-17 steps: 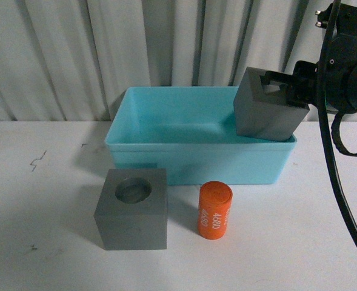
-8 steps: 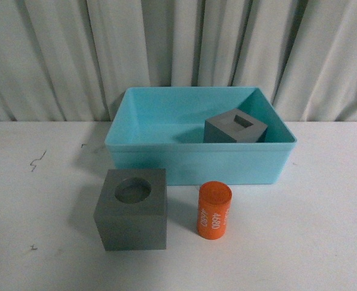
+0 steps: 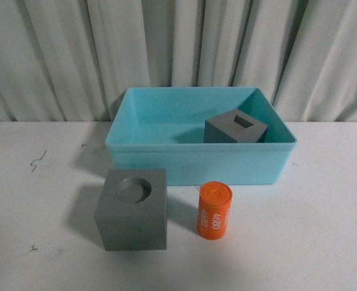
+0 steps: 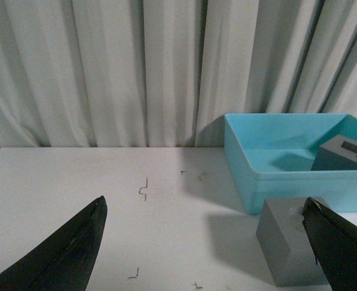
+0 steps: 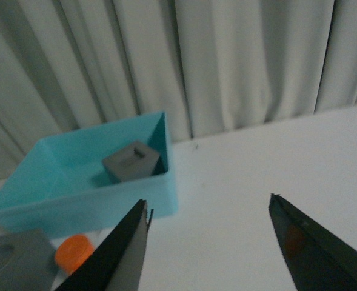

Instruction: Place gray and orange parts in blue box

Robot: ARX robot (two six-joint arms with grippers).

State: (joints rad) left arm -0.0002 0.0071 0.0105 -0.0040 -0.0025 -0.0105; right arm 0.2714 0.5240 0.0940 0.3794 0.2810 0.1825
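Where the white table (image 3: 311, 242) meets the pleated pale curtain (image 3: 57, 54) sits the blue box (image 3: 196, 160), a smooth turquoise plastic bin with low walls and a thin rim; inside it, toward 3 o'clock, rests the gray cube with a rectangular recess (image 3: 236, 128), matte and upright; outside, at the box's 7 o'clock, stands the gray cube with a round recess (image 3: 131, 212), dull and sharp-edged; just beside it at its 3 o'clock the orange cylinder (image 3: 214, 211) stands upright, white digits 4680 down its side; the left gripper (image 4: 202, 248) and right gripper (image 5: 214, 242) both gape wide, dark tapered fingers holding nothing.
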